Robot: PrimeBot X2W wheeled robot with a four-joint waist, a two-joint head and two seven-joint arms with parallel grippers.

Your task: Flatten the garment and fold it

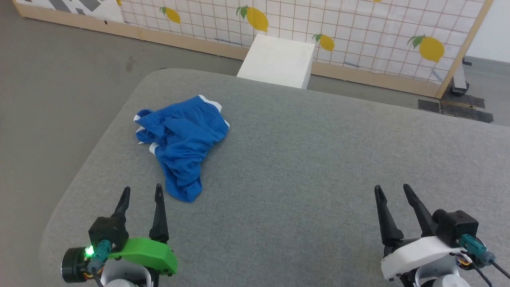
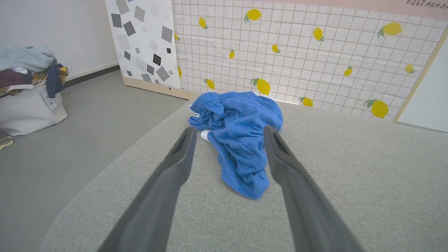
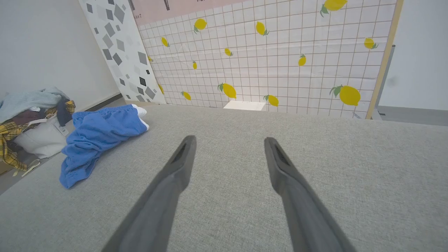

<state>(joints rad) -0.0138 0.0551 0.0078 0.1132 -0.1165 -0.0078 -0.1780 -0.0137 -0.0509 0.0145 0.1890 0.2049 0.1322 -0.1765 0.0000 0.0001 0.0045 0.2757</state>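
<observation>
The garment [image 1: 181, 143], bright blue shorts with white trim, lies crumpled in a heap on the left part of the grey padded table [image 1: 303, 159]. My left gripper [image 1: 142, 192] hovers open just short of the heap's near end, nothing between its fingers. In the left wrist view the garment [image 2: 241, 140] lies straight ahead between the two fingers [image 2: 175, 168]. My right gripper [image 1: 392, 190] is open at the lower right over bare table, far from the shorts. In the right wrist view the garment [image 3: 98, 136] lies off to the left.
A white box [image 1: 279, 59] stands on the floor beyond the table's far edge, against a lemon-print tiled panel [image 1: 358, 32]. A white bag heaped with clothes [image 2: 28, 87] sits on the floor to the left. Table's left edge runs close to the garment.
</observation>
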